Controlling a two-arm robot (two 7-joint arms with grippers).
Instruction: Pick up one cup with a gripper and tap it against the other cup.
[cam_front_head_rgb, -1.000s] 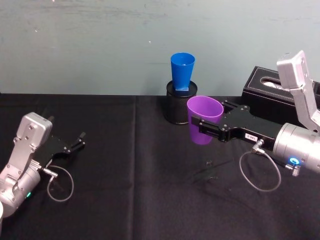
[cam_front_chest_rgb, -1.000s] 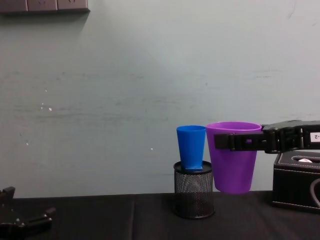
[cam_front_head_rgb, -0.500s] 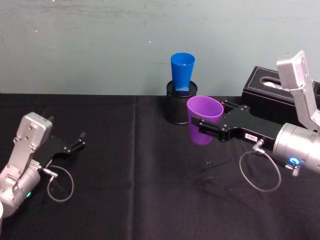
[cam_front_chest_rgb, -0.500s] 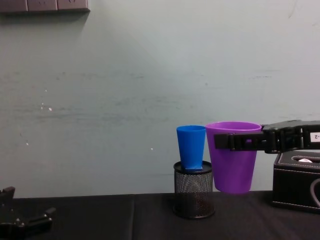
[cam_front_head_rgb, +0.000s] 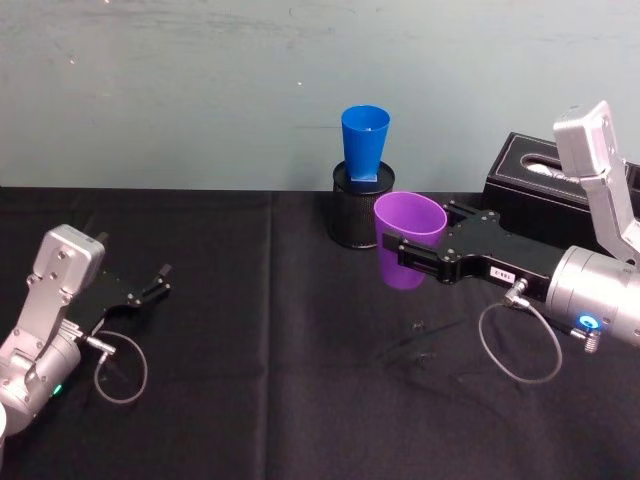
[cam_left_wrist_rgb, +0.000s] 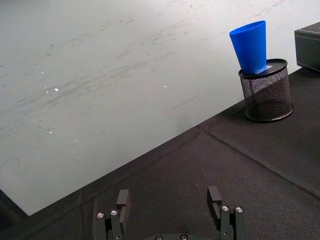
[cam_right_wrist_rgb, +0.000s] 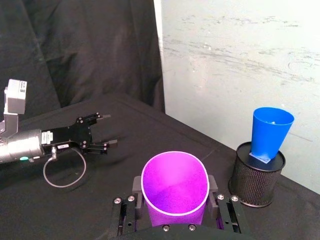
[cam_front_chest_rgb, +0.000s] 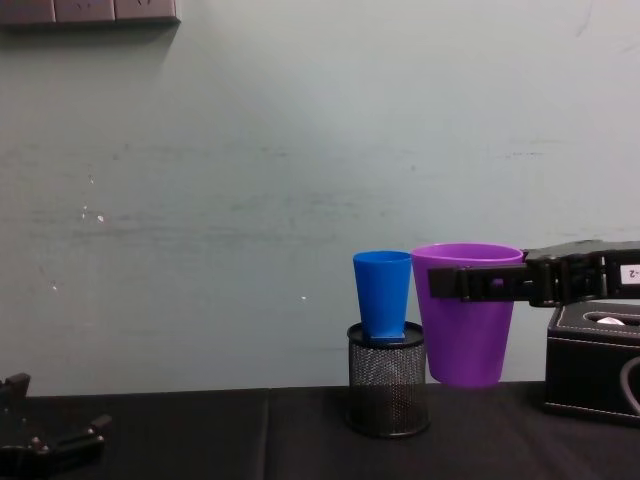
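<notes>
The purple cup (cam_front_head_rgb: 409, 238) hangs upright above the table, and my right gripper (cam_front_head_rgb: 402, 255) is shut on it just below the rim; it shows as well in the chest view (cam_front_chest_rgb: 466, 325) and the right wrist view (cam_right_wrist_rgb: 174, 186). The blue cup (cam_front_head_rgb: 364, 143) stands upright on top of a black wire-mesh pen holder (cam_front_head_rgb: 357, 213). From the chest the purple cup sits just right of the blue cup (cam_front_chest_rgb: 382, 293); whether they touch I cannot tell. My left gripper (cam_front_head_rgb: 160, 280) rests open low over the table at the left, with nothing between its fingers (cam_left_wrist_rgb: 123, 199).
A black tissue box (cam_front_head_rgb: 535, 185) stands at the back right, behind my right arm. A black cloth (cam_front_head_rgb: 280, 400) covers the table, and a pale wall (cam_front_chest_rgb: 250, 150) closes off the back.
</notes>
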